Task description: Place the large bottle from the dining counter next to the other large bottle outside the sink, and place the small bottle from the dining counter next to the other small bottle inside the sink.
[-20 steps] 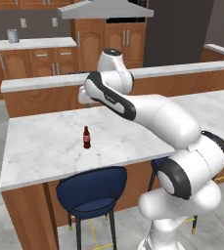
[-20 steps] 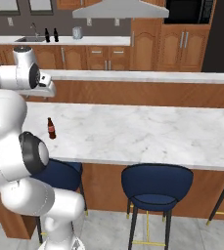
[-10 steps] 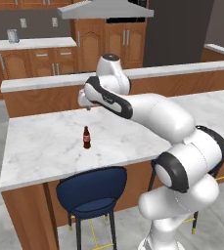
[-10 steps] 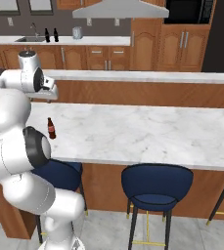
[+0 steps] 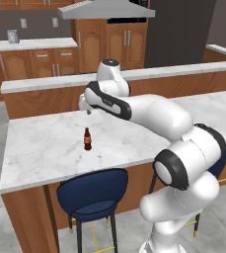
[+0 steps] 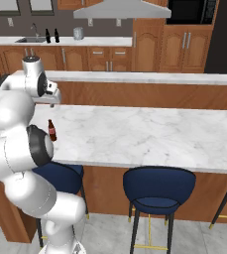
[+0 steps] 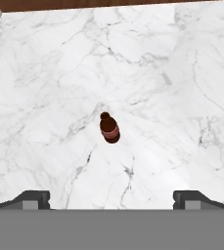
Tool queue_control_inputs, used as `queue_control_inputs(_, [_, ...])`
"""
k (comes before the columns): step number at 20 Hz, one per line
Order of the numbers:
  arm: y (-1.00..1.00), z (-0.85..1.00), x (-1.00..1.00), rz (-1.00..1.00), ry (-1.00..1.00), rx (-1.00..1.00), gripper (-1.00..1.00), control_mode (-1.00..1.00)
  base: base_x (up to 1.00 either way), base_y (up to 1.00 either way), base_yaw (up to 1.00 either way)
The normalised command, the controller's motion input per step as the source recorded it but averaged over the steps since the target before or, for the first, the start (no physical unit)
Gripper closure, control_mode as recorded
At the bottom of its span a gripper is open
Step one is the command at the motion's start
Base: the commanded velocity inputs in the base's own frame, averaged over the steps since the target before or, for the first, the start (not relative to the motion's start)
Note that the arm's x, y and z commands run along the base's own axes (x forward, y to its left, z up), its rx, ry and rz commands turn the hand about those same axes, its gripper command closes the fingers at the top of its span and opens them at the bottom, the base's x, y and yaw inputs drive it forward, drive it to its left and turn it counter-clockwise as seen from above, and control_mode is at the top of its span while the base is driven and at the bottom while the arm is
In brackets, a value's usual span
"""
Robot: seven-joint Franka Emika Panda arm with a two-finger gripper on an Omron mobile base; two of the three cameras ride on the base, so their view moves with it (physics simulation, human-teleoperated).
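Observation:
A dark brown bottle [image 5: 87, 139] [image 6: 51, 130] [image 7: 109, 128] with a red label stands upright near the left end of the dining counter [image 5: 40, 153] [image 6: 144, 134] [image 7: 177, 73]. Whether it is the large or the small bottle I cannot tell. My gripper [image 5: 88, 109] [image 6: 53, 101] [image 7: 111, 197] hangs above the counter, a little in front of the bottle and apart from it. It is open, with nothing between its fingertips. On the back worktop the sink [image 6: 29, 40] shows with two dark bottles [image 6: 47, 35] [image 6: 56, 35] standing beside it.
A raised wooden ledge [image 5: 149, 74] [image 6: 149, 79] runs behind the marble slab. Blue stools [image 5: 92, 195] [image 6: 158, 187] stand under the front edge. A metal pot [image 6: 78, 33] sits on the back worktop. The slab's left edge [image 5: 6, 148] is near the bottle.
My hand has come down a little toward the counter, closer to the bottle. The bottle has not moved and the gripper has stayed open.

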Motion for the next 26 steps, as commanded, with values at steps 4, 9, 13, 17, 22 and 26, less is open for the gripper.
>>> queue_control_inputs(4, [0.0, -0.09, 0.05, 0.0, 0.0, 0.0, -1.0, -1.0, 0.0, 0.0, 0.0])
queue_control_inputs(9, [0.04, -0.11, 0.01, 0.0, 0.0, 0.0, -1.0, -1.0, 0.0, 0.0, 0.0])
queue_control_inputs(13, [0.02, -0.14, 0.07, 0.0, 0.0, 0.0, -1.0, -1.0, 0.0, 0.0, 0.0])
queue_control_inputs(17, [0.02, -0.08, 0.16, 0.0, 0.0, 0.0, -1.0, -1.0, 0.0, 0.0, 0.0])
queue_control_inputs(22, [0.0, 0.0, 0.12, 0.0, 0.0, 0.0, -1.0, -1.0, 0.0, 0.0, 0.0])
queue_control_inputs(26, [0.06, 0.0, 0.12, 0.0, 0.0, 0.0, -1.0, -1.0, 0.0, 0.0, 0.0])
